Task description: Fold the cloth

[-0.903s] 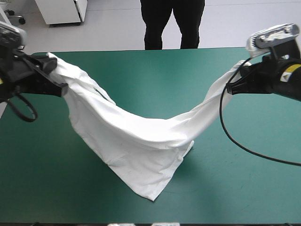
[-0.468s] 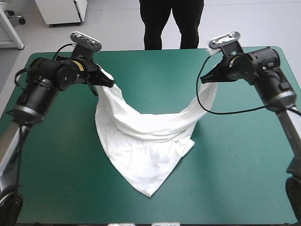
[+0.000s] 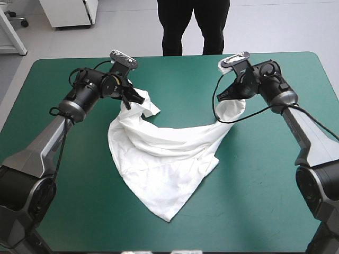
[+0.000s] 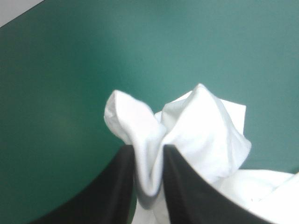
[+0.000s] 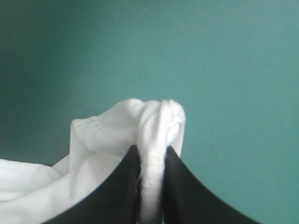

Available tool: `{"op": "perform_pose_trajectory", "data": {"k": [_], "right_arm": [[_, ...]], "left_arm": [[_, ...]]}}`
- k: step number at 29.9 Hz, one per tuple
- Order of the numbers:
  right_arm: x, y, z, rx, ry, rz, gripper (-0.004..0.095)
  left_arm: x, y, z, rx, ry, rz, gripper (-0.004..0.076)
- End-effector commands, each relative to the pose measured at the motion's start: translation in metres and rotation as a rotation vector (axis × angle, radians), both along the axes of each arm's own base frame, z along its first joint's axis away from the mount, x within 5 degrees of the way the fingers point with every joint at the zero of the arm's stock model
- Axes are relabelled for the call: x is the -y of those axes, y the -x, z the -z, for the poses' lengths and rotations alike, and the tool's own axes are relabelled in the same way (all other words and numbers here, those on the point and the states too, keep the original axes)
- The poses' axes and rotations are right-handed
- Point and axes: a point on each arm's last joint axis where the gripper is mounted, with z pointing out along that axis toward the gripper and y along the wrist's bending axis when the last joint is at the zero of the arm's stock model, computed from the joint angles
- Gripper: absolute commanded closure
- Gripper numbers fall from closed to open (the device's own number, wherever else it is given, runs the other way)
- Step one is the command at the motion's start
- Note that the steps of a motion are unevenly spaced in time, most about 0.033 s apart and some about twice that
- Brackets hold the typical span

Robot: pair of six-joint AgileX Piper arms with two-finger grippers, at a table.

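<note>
The T-shirt [image 3: 164,159] lay mid-table on the teal-green cover [image 3: 265,201], its lower part running to a point toward the near edge and its upper edge sagging between two lifted corners. The left gripper [image 3: 137,99] was letting go of one bunched corner and the right gripper [image 3: 222,97] of the other. Which parts of the garment these were was hard to tell. A clean spread probably called for drawing both apart evenly and level, tightening the slack edge before laying it down.

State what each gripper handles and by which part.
Both are letting go of the T-shirt: the left gripper releases a bunched fold at one end, the right gripper the opposite end.
</note>
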Motion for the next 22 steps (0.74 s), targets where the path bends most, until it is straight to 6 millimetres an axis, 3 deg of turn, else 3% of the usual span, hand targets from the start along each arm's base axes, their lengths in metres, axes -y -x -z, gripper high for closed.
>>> {"op": "perform_pose_trajectory", "data": {"k": [1,2,4,7,13,16,19,22], "right_arm": [[0.013,0.002,-0.038,0.157,-0.024,0.019,0.0551],[0.018,0.001,-0.041,0.161,-0.032,0.037,0.0457],[0.030,0.002,-0.051,0.164,-0.054,0.082,0.0304],[0.045,0.012,-0.072,0.185,-0.075,0.119,0.0195],[0.056,0.056,-0.111,0.184,-0.081,0.110,0.0239],[0.056,0.080,-0.130,0.198,-0.127,0.103,0.0239],[0.056,0.107,-0.145,0.229,-0.146,0.086,0.0239],[0.054,0.132,-0.148,0.227,-0.146,0.065,0.0239]], "left_arm": [[-0.003,0.007,-0.035,0.136,0.026,0.014,0.0302],[-0.004,0.008,-0.038,0.133,0.019,0.008,0.0220],[-0.007,0.014,-0.050,0.122,0.022,-0.013,0.0151],[-0.016,0.038,-0.078,0.126,0.023,-0.025,0.0143],[-0.044,0.108,-0.137,0.184,0.062,-0.066,0.0159],[-0.058,0.142,-0.154,0.176,0.059,-0.088,0.0164],[-0.068,0.162,-0.158,0.204,0.048,-0.118,0.0165],[-0.073,0.163,-0.142,0.172,-0.017,-0.137,0.0165]]}}
